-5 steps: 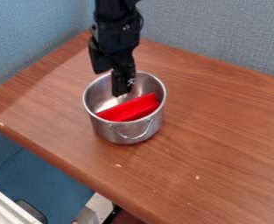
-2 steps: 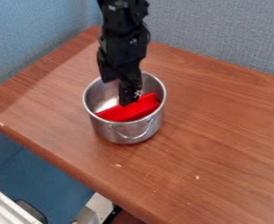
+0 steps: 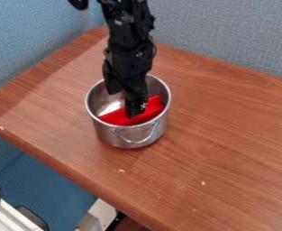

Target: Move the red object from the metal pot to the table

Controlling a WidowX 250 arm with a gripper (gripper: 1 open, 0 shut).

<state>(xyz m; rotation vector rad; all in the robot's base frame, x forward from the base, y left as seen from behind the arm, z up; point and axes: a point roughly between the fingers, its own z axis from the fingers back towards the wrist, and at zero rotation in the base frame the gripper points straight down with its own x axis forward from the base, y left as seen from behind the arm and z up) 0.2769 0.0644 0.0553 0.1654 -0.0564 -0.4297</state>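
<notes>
Camera view looks down at an angle on the table [image 3: 227,117], which fills most of the frame. Slightly left of centre stands the metal pot [image 3: 119,133], its wire handle facing the lower edge. Inside it lies the red object [image 3: 155,108], partly hidden. From the top of the frame the black gripper [image 3: 127,99] points straight down into the pot, jaws spread wide over the red object, gripping nothing.

The black arm comes down from the top edge of the view, a little left of the middle. Its wrist stands upright, and the pincer [image 3: 130,101] points straight down with its two fingers [image 3: 118,97] spread wide apart, holding nothing.
</notes>
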